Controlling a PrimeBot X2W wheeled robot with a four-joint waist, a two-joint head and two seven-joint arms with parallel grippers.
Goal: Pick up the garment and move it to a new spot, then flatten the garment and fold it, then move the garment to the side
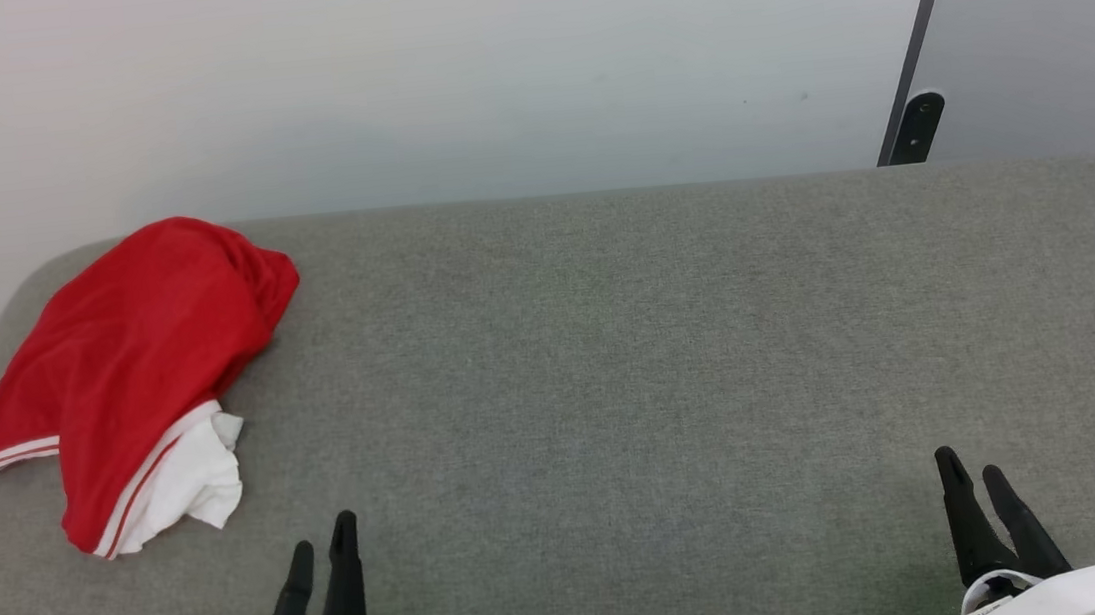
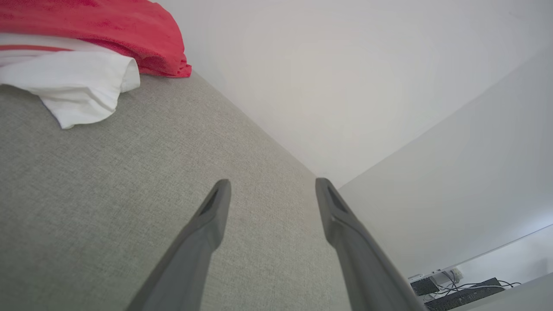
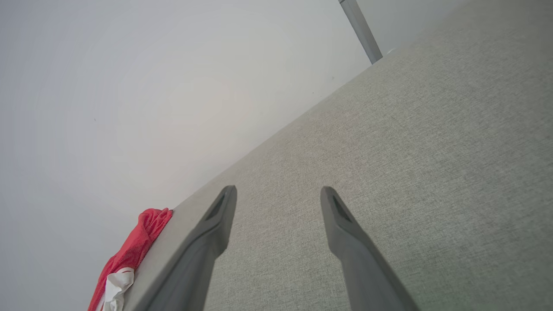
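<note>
Garment [image 1: 135, 357] crumpled red-white mound on grey woven surface [image 1: 613, 361]; left end effector [image 1: 323, 532], right end effector [image 1: 969, 462] agape, empty.

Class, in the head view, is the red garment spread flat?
No, the garment lies crumpled in a heap at the far left of the grey surface.

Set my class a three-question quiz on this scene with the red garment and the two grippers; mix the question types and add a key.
1. True or false: the garment lies spread flat on the grey surface.
2. Of the left gripper and the right gripper, which is nearer the garment? A. left B. right C. both equally
3. Fill in: both grippers' jaws stand ____, holding nothing.
Key: 1 false, it is bunched up; 2 A; 3 open.
</note>
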